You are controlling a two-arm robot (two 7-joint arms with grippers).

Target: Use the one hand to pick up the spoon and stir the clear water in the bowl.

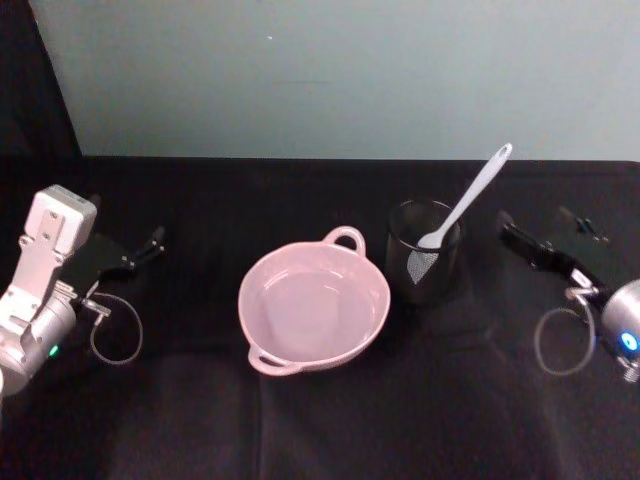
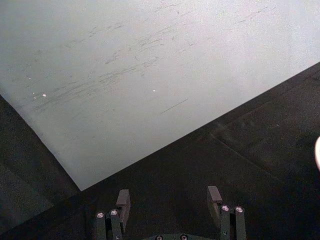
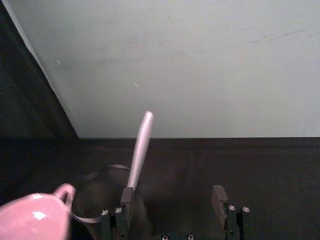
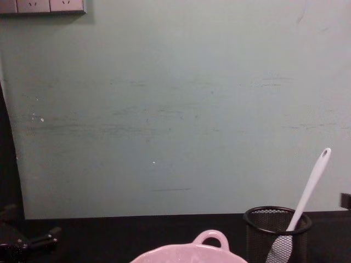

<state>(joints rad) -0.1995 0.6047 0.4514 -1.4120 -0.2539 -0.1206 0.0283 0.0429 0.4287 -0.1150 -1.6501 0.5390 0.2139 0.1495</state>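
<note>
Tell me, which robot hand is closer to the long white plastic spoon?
The right gripper. It sits just to the right of the long white plastic spoon standing in the black wire-mesh cup. The left gripper is far off, beyond the pale pink round bowl.

White spoon (image 1: 470,200), pink bowl (image 1: 262,330), black mesh cup (image 1: 402,275)

Lab-like test bench: black-draped table (image 1: 320,420), bare wall (image 4: 175,109), sockets (image 4: 49,5).

A black cloth covers the bench (image 1: 330,430), which runs back to a pale green wall. The pink bowl (image 1: 314,305) sits near the middle. Just beside it, toward the robot's right, stands a black wire-mesh cup (image 1: 424,251), apart from the bowl.
</note>
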